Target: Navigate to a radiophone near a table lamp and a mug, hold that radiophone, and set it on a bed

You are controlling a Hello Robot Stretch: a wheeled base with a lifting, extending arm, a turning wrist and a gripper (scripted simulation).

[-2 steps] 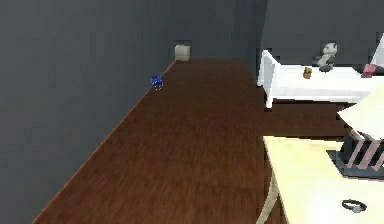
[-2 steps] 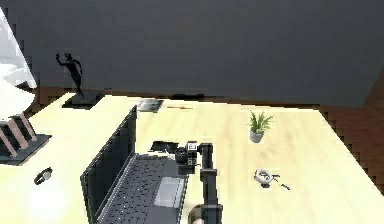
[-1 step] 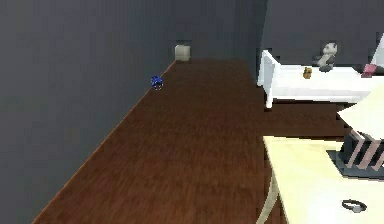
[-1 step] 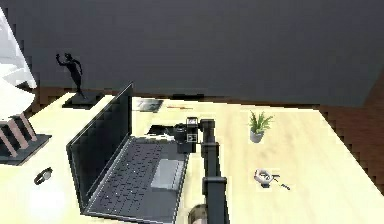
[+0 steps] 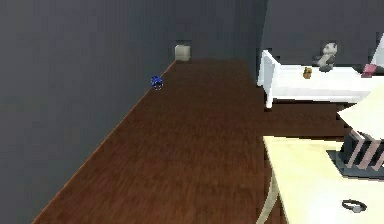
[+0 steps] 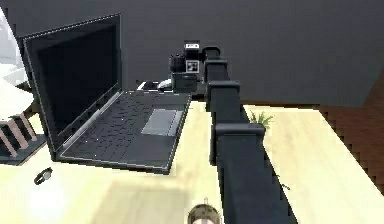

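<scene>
With the gripper (image 6: pixel 170 78) at the table's (image 6: pixel 320 150) far edge beyond the laptop (image 6: pixel 110 110), whether it held anything could not be told; the bed placement seemingly remained.

My arm (image 6: pixel 235 130) reaches across the table (image 6: pixel 320 150) to its far edge, gripper (image 6: pixel 160 86) at the tip; I can't tell whether it holds anything.

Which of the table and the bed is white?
The bed, higher up in the forward view, is white. The table is pale wood.
</scene>
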